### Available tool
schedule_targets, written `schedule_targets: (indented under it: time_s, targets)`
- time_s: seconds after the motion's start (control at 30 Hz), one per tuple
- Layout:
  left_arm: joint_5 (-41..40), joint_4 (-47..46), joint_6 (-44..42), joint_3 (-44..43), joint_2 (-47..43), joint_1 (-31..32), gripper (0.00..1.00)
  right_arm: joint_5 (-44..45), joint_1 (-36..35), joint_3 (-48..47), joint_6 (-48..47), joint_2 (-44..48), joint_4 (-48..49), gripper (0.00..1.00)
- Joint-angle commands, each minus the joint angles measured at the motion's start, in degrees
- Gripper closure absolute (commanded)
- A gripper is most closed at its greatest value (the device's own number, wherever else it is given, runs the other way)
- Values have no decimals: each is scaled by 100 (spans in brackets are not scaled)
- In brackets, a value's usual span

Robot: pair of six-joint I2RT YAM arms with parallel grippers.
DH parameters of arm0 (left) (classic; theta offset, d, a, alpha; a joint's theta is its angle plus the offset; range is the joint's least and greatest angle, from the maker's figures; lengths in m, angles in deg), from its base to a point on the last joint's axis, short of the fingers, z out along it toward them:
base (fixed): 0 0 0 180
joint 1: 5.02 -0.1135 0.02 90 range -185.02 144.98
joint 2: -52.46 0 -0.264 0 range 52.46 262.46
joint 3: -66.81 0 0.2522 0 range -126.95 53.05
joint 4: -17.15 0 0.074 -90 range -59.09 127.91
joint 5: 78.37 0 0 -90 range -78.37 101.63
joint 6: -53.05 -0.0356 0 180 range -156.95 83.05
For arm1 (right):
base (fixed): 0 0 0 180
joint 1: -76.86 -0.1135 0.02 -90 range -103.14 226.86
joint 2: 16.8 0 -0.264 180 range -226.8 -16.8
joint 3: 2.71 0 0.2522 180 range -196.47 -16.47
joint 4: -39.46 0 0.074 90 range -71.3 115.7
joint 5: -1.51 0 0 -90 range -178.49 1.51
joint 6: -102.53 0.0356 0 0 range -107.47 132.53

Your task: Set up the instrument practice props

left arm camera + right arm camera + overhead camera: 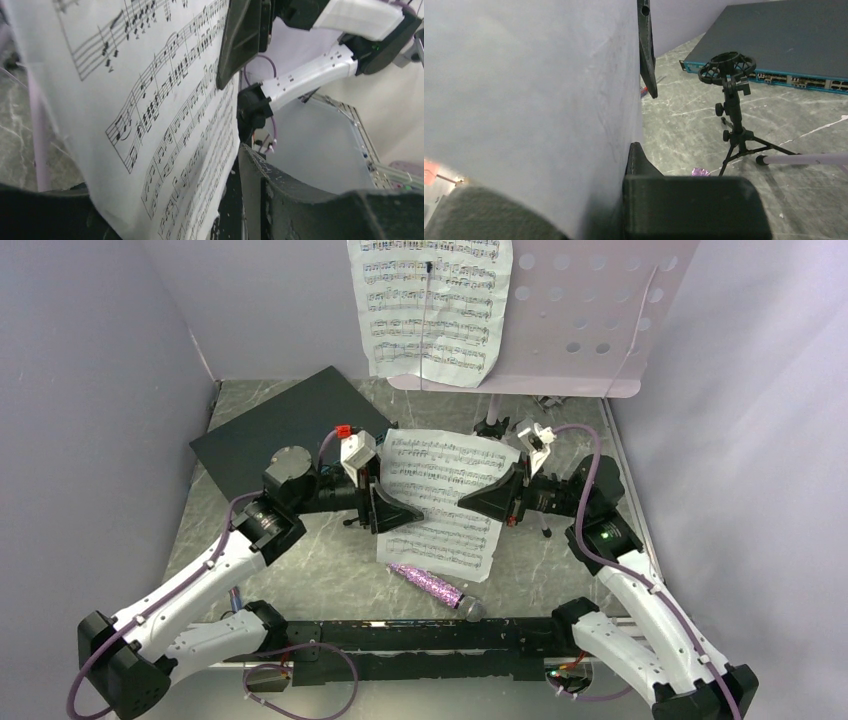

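Since the overhead view starts at my bases, entries run outward from there.

Nearest: microphone (pixel 432 587) lying on its side on the table (pixel 330 560), close to my bases. Seen from above, its slim end sits just under the lower edge of the loose page (pixel 445 470).

Middle: my left claw (pixel 408 513) and right claw (pixel 472 500) point at each other, each on an opposite side edge of the loose page. Overhead shows only one finger of each, lying over the paper.
- Left wrist view adds the printed face, with table visible behind it, so the page hangs off the surface. It also shows one finger (pixel 244 45) of my right claw flat on the print.
- Right wrist view adds the blank back, with one finger (pixel 647 55) of my left claw flat against it.
- There is a finger on either face and nothing else touches the page, but I log only my right claw as clamped on it; my left is still closing.

Right wrist view only: mic stand (pixel 733 107) upright on its tripod, ring mount (pixel 727 67) on top. It stands in front of the dark flat box (pixel 784 40), whose teal edge shows here but not from overhead.

Far: music stand (pixel 590 320) at the rear, with the mounted page (pixel 432 305) on the left part of its perforated desk.
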Motion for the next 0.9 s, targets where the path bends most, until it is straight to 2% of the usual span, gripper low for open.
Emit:
schedule_targets:
  time_s: [0.0,0.23,0.33,0.47,0.5,0.53,0.57,0.63,0.67,0.77,0.87]
  targets:
    - [511,416,-247,-224,154,-10,43,-339,6,-197,-87,-44,98,100]
    - [688,-579,176,86,235,-5,54,-256,-1,-52,179,69,435,100]
    - [653,-1152,431,303,250,-5,70,-271,-4,11,287,37,589,100]
    - [561,-1244,573,383,236,-5,95,-125,3,43,211,79,455,100]
    - [521,-1264,620,422,214,-5,97,-31,1,47,152,102,356,96]
    - [459,-1298,711,481,178,-5,97,71,4,41,97,111,242,87]
    - [370,-1332,804,547,136,-6,97,298,6,14,27,123,62,71]
    - [281,-1403,977,684,37,-5,97,591,6,-27,-97,143,-243,47]
    - [238,-1414,1002,735,-9,-8,97,654,10,-18,-114,151,-304,39]
    - [17,-1404,1050,899,-168,-5,97,778,12,86,-54,176,-310,22]
    - [-140,-1570,1124,1090,-347,-5,97,778,15,141,-93,160,-351,15]
